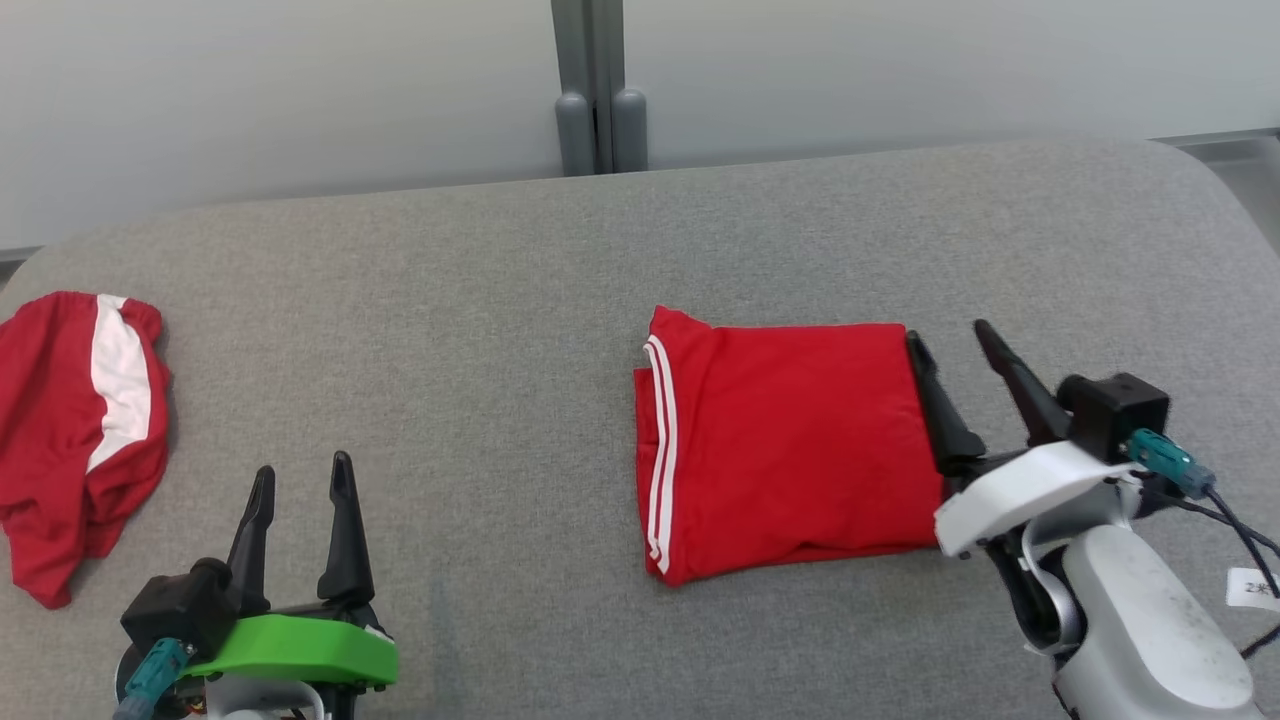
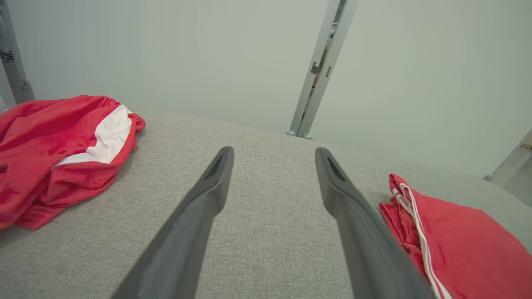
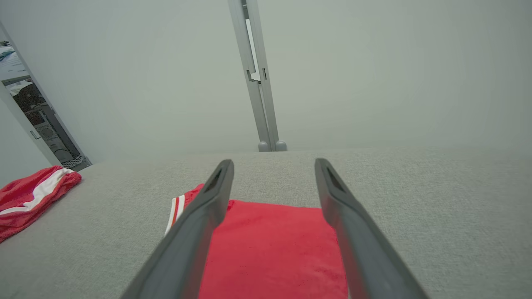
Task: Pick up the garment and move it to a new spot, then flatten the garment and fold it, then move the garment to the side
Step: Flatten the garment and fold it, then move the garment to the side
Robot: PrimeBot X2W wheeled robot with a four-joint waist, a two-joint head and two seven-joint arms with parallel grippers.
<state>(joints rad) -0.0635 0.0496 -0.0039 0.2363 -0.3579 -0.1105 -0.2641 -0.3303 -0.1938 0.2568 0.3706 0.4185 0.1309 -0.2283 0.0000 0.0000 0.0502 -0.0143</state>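
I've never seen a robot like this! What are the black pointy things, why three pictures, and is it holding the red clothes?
Those are the robot's fingers, two on each gripper. One picture looks down from its head at a grey surface: left gripper on the green base, right gripper on the white. The other two come from wrist cameras looking along the fingers. A folded red garment lies by the right gripper; a crumpled red and white garment lies far left. Both grippers are open, holding nothing.

- We see bright, soft, even light across the grey woven tabletop [image 1: 480,280].
- Thin shadows edge the folded red cloth garment [image 1: 800,440].
- Our wrist views warp toward their edges.
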